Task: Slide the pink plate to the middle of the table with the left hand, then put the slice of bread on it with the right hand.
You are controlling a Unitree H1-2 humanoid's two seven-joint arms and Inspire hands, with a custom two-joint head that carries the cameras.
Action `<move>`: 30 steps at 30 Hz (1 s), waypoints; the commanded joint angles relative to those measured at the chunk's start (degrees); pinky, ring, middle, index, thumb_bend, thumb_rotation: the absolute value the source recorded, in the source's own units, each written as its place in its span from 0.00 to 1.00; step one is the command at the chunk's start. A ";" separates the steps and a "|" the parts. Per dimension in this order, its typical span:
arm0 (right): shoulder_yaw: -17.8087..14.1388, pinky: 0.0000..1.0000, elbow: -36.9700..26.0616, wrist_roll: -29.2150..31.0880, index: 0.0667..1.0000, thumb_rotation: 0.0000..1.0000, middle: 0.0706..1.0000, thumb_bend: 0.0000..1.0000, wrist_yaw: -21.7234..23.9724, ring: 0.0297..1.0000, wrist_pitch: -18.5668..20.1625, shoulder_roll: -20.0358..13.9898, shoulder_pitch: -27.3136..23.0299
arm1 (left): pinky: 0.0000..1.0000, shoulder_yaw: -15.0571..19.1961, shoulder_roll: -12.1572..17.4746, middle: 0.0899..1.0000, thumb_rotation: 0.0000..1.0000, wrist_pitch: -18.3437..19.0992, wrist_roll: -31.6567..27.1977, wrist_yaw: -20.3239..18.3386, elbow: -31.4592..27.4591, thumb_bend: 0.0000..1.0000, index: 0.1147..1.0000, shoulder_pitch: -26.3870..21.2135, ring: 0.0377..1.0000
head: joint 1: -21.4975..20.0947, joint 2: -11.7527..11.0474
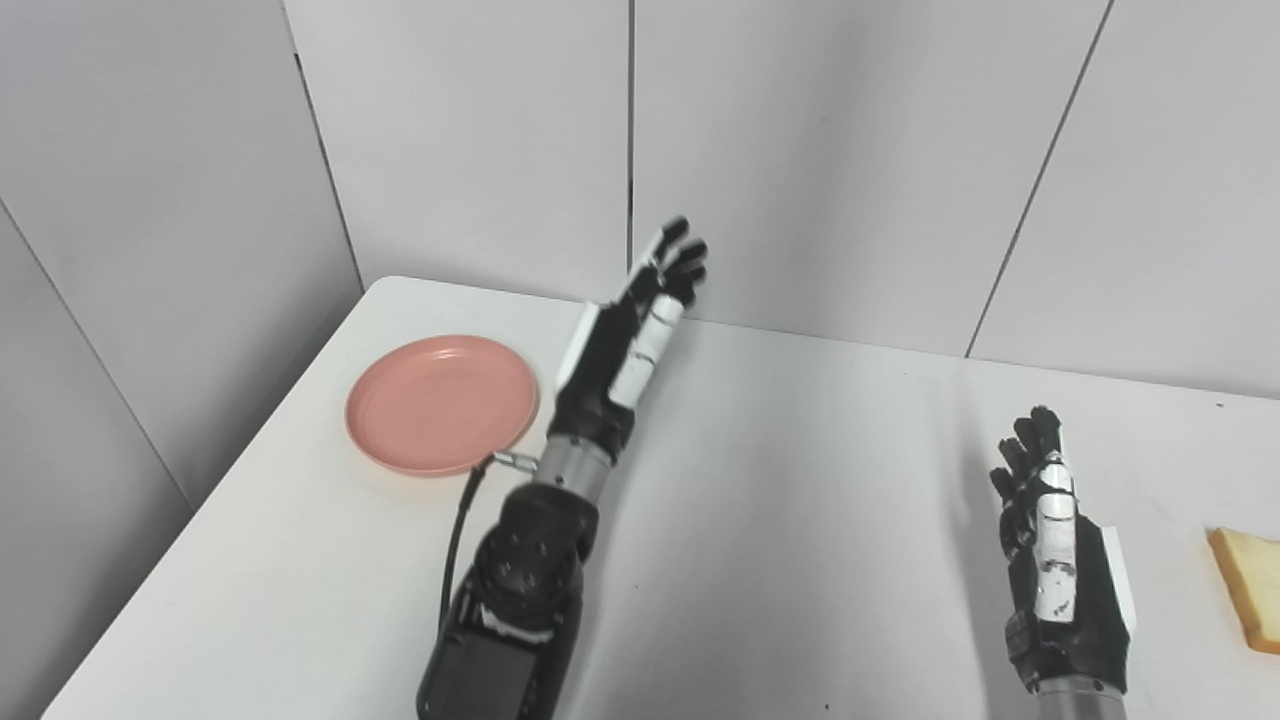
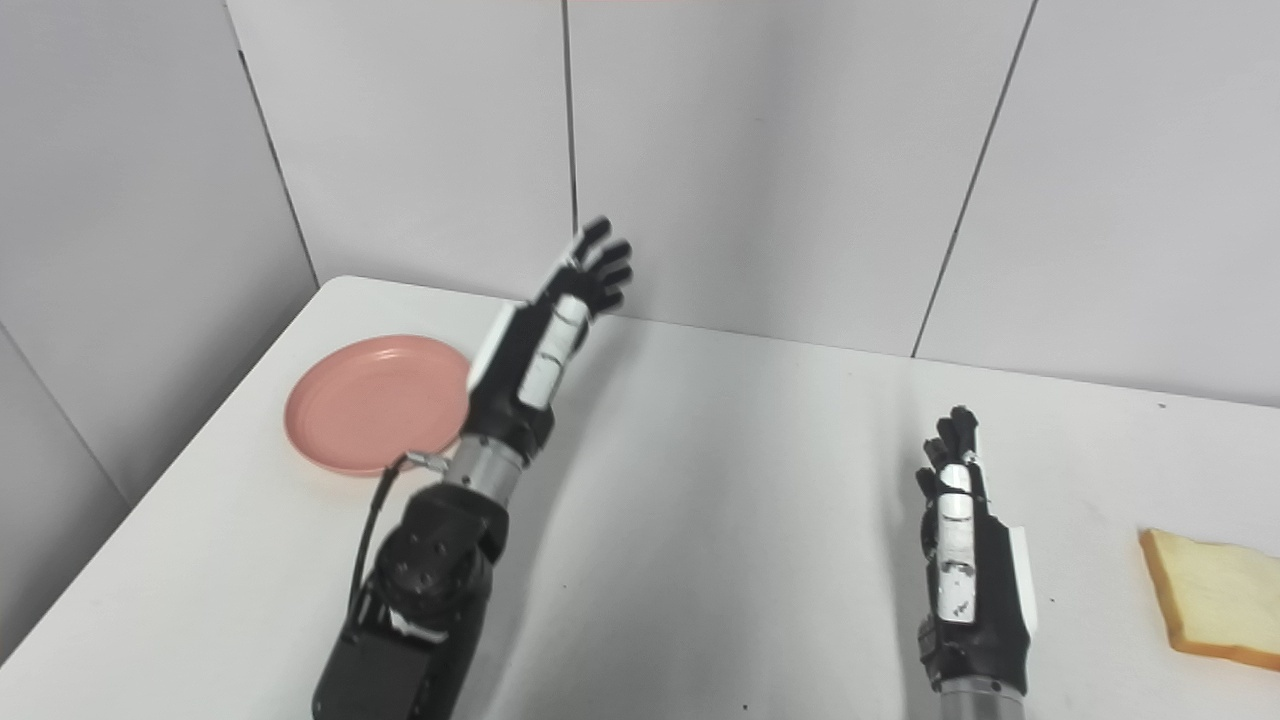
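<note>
Presumably the pink plate (image 1: 441, 403), lying near the table's (image 1: 780, 560) far left corner beside the raised, spread, empty left hand (image 1: 640, 320), is light, stiff and easily slid if pressed at its rim.

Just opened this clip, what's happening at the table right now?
Nothing is being held yet. The left hand is raised above the table, fingers apart, just right of the pink plate, which sits empty near the table's far left corner. The right hand waits open and low over the table's right side. The slice of bread lies untouched at the right edge, apart from that hand. The plate has not yet reached the middle of the white table.
</note>
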 commanded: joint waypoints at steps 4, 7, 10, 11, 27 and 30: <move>0.01 1.00 -3.09 -0.45 1.00 1.00 1.00 0.29 -0.11 1.00 0.87 0.17 -1.50 | 0.92 3.40 4.55 0.93 0.98 2.02 -1.40 -0.14 -4.12 0.72 0.93 -5.82 0.92 | 0.26 0.04; -0.11 1.00 -2.86 -0.51 1.00 1.00 1.00 0.30 0.06 1.00 0.79 -0.03 -1.67 | 0.90 6.00 6.90 0.93 0.98 3.15 -1.73 0.36 -5.59 0.71 0.94 -7.75 0.92 | 0.99 0.14; -0.09 1.00 -2.96 -0.57 1.00 1.00 1.00 0.31 0.02 1.00 0.82 0.02 -1.72 | 0.96 7.51 9.00 0.94 1.00 4.55 -1.95 0.23 -6.56 0.71 0.95 -8.77 0.93 | 0.71 0.18; -0.09 1.00 -3.10 -0.54 1.00 1.00 1.00 0.31 -0.02 1.00 0.91 0.09 -1.69 | 0.95 8.28 9.38 0.93 1.00 4.83 -2.44 0.57 -6.75 0.71 0.94 -9.06 0.92 | 0.68 0.24; -0.24 1.00 -4.04 -0.26 1.00 1.00 1.00 0.31 0.26 1.00 1.74 -0.10 -1.77 | 0.91 20.63 19.28 0.92 1.00 5.19 -8.03 2.34 -1.46 0.71 0.93 -8.45 0.93 | 1.46 0.45; -0.29 1.00 -3.76 -0.37 1.00 1.00 1.00 0.32 0.35 1.00 1.41 -0.36 -1.94 | 0.93 21.64 20.56 0.93 1.00 5.24 -9.04 2.16 -0.45 0.71 0.94 -7.59 0.93 | 1.57 0.50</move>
